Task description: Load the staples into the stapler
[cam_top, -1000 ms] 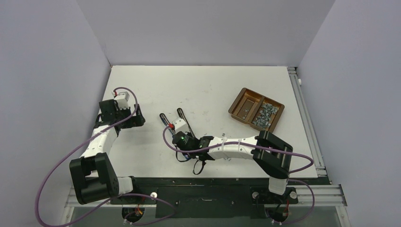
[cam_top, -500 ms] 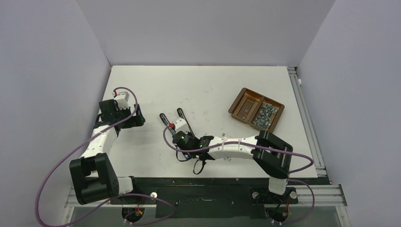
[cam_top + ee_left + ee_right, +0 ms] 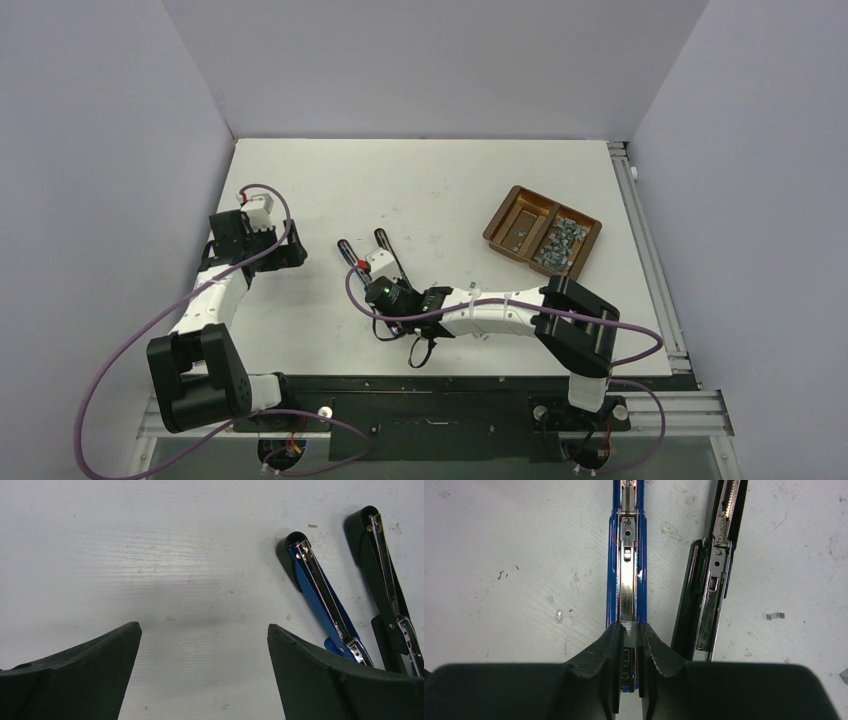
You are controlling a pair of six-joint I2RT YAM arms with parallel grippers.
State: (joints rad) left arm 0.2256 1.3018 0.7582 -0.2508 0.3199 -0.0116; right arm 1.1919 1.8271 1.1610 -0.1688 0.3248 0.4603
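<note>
From top, see staples [image 3: 562, 242] heaped in tray [image 3: 518, 222] at right, two open staplers [image 3: 387, 248] mid-table (one blue, one black). Left wrist: see left gripper [image 3: 204, 630] spread wide, off to staplers' left, not touching. Right wrist: see right gripper [image 3: 629, 626] pinched on staple strip [image 3: 629, 636] over blue rail [image 3: 628, 580], stray staple [image 3: 775, 615] on table [image 3: 499, 540] nearby.

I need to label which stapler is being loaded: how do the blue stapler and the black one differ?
The blue-bodied stapler lies directly under the right end effector, which pinches a small grey staple strip over its channel; the black-bodied stapler has nothing above it. In the right wrist view the blue one runs straight up, the black one slants. Both lie opened on the white table, metal magazines exposed.
</note>
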